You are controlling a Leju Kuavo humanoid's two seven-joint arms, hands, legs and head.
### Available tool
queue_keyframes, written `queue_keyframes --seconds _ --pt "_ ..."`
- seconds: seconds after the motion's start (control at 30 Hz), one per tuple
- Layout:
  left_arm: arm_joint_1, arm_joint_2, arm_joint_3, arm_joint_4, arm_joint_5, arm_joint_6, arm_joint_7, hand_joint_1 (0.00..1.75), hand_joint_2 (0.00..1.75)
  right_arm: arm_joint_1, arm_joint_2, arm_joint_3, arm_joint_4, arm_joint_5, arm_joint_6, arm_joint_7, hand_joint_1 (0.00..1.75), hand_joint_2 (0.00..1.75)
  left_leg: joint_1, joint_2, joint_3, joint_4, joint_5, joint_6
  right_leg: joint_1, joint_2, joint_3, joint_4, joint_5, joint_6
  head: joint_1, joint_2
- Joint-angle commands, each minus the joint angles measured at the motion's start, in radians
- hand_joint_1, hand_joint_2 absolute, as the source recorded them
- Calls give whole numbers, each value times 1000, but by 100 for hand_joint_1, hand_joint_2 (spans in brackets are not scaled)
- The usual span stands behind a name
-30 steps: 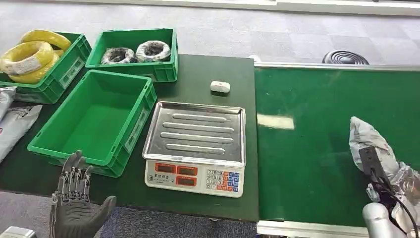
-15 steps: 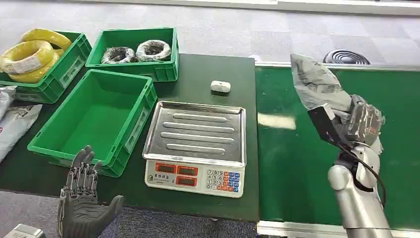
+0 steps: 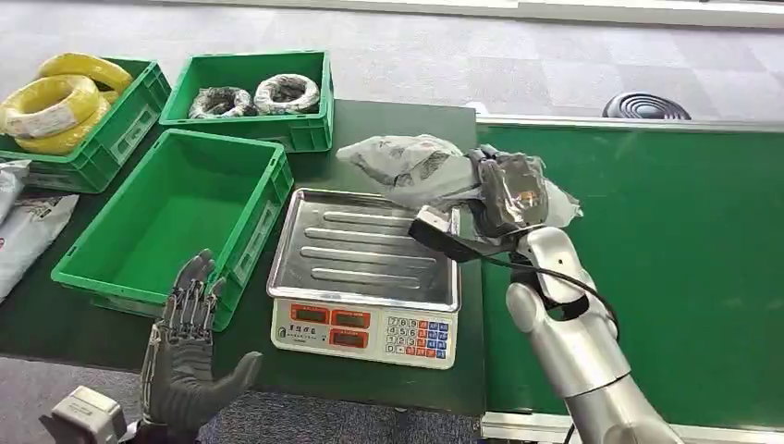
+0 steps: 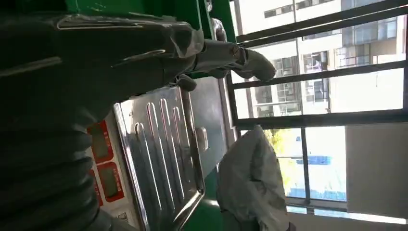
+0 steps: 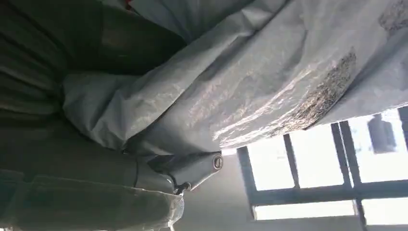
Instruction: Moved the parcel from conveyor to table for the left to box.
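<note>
Parcel [image 3: 411,166] in right hand [image 3: 504,194], above scale's [image 3: 365,277] far edge

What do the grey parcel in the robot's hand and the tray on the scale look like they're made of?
The parcel looks like a soft grey plastic mailer bag: it crumples, creases and has a dull sheen. The scale tray looks like stainless steel or similar polished metal: silvery, reflective, with pressed ribs. The right hand holds the parcel.

crumpled grey parcel [image 3: 421,166], seemingly airborne
</note>
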Motion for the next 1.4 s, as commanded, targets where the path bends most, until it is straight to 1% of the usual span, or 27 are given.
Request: queue_keyframes --seconds 0.03,0.1,0.17,0.2,0.23,0.3,0.37,0.43,0.47,0.5,0.53,0.57,0.67,0.73,0.77,0.9,0.93,1.0,1.03,1.07,1.13,1.17,1.2,1.27,1.3,1.37,1.4 --pt "-50 -26 32 63 -6 -39 23 0 175 -40 58 93 207 -6 -52 -66 175 175 0 3 1 -3 2 1 0 1 -1 -2 2 -3 0 0" --pt "-56 -34 35 57 -10 -49 28 0 175 -17 66 87 247 -7 -126 -108 175 175 0 2 1 -3 2 1 0 0 0 -3 2 -3 0 0" --pt "-57 -38 40 53 -13 -53 32 0 175 -11 74 90 282 -9 -158 -130 175 175 0 2 1 -4 3 1 1 0 0 -4 3 -3 0 0" --pt "-59 -42 48 51 -17 -58 36 0 175 -2 83 84 305 -26 -198 -167 175 175 0 2 1 -4 3 1 1 0 0 -4 3 -3 0 0" --pt "-61 -42 49 51 -17 -60 37 0 175 2 84 84 308 -26 -203 -170 175 175 0 2 1 -3 1 1 1 0 0 -2 2 -2 0 0" --pt "-68 -54 64 53 -25 -69 40 0 175 21 98 85 316 -42 -285 -225 175 175 0 2 1 -4 2 1 1 0 0 -3 3 -3 0 0" --pt "-75 -62 73 58 -29 -70 42 0 175 40 111 90 313 -50 -322 -246 175 175 0 2 1 -2 1 1 1 1 0 -1 1 -2 0 0" --pt "-76 -65 81 62 -28 -70 42 0 175 46 123 99 321 -43 -332 -236 175 175 0 2 0 -2 1 1 0 0 -1 -1 1 -2 0 0" --pt "-72 -69 87 61 -38 -68 44 0 175 48 131 103 334 -48 -322 -228 9 175 0 2 0 -1 1 0 0 0 -1 -1 1 -2 0 0" --pt "-66 -72 95 58 -46 -67 45 0 175 59 133 105 333 -61 -327 -236 0 175 0 3 1 -3 2 1 1 1 -1 -3 2 -3 0 0" --pt "-63 -71 96 58 -46 -67 45 0 175 63 133 106 333 -62 -330 -237 0 175 0 3 1 -2 1 1 0 1 -1 -2 2 -2 0 0" --pt "-59 -74 104 56 -48 -69 44 0 175 78 132 103 331 -76 -370 -254 0 175 0 3 1 -4 2 1 1 1 -1 -3 3 -3 0 0" --pt "-53 -81 121 57 -52 -69 45 0 175 117 129 97 314 -104 -419 -280 0 175 0 1 0 -3 2 1 1 -1 0 -3 2 -2 0 0" --pt "-54 -85 124 57 -62 -76 54 0 175 131 126 95 296 -119 -433 -284 0 175 0 1 1 -2 1 1 1 0 0 -2 1 -2 0 0" --pt "-59 -81 115 55 -77 -82 60 0 175 139 123 95 279 -125 -428 -282 0 175 0 2 1 -6 3 2 1 -1 0 -5 4 -3 0 0" --pt "-61 -82 112 52 -81 -82 64 0 175 138 122 96 275 -125 -426 -282 0 175 0 2 0 -2 2 1 0 0 -2 -2 2 -2 0 0" --pt "-61 -83 112 49 -83 -81 66 0 175 139 121 96 269 -126 -422 -282 0 175 0 3 0 -6 4 2 1 -1 -2 -5 4 -4 0 0" --pt "-69 -64 96 48 -125 -90 73 0 175 147 115 93 251 -130 -406 -271 0 175 0 1 0 -2 1 1 0 0 -2 -1 1 -2 0 0" --pt "-79 -58 92 46 -137 -96 77 0 175 157 109 89 232 -134 -397 -267 0 175 0 2 -1 -2 2 1 0 -1 -2 -2 2 -3 0 0" --pt "-105 -37 73 50 -192 -106 111 0 175 181 99 75 187 -168 -366 -269 0 175 0 1 0 -3 2 1 0 -1 -2 -2 2 -3 0 0" --pt "-153 -21 49 62 -243 -118 139 0 175 213 77 60 121 -197 -338 -276 0 175 0 -3 -1 -2 3 1 1 -5 -1 -2 1 -3 0 0" --pt "-194 -8 22 82 -325 -125 192 0 175 230 62 52 84 -209 -315 -274 0 175 0 -3 -1 -3 3 1 1 -5 -1 -3 2 -3 0 0" --pt "-225 -10 7 102 -375 -119 204 0 175 244 58 39 61 -222 -302 -274 0 175 0 -5 -2 -4 5 1 1 -8 -1 -4 2 -3 0 0" --pt "-283 -17 -30 165 -474 -132 252 0 175 274 51 19 23 -233 -296 -276 0 175 0 -6 -2 0 2 1 0 -8 -1 -1 0 -2 0 0" --pt "-309 -29 -46 207 -504 -127 257 0 175 293 50 9 6 -243 -296 -279 0 175 0 -8 -3 -2 4 1 0 -10 -1 -2 1 -2 0 0" --pt "-403 -37 -102 329 -628 -110 289 0 175 344 36 -9 -59 -272 -297 -295 0 175 0 -10 -2 -4 6 2 0 -13 1 -5 2 -3 0 0" --pt "-443 -42 -125 380 -673 -99 303 0 175 363 29 -14 -87 -275 -294 -295 0 175 0 -9 -1 -2 4 1 0 -11 1 -3 1 -2 0 0"
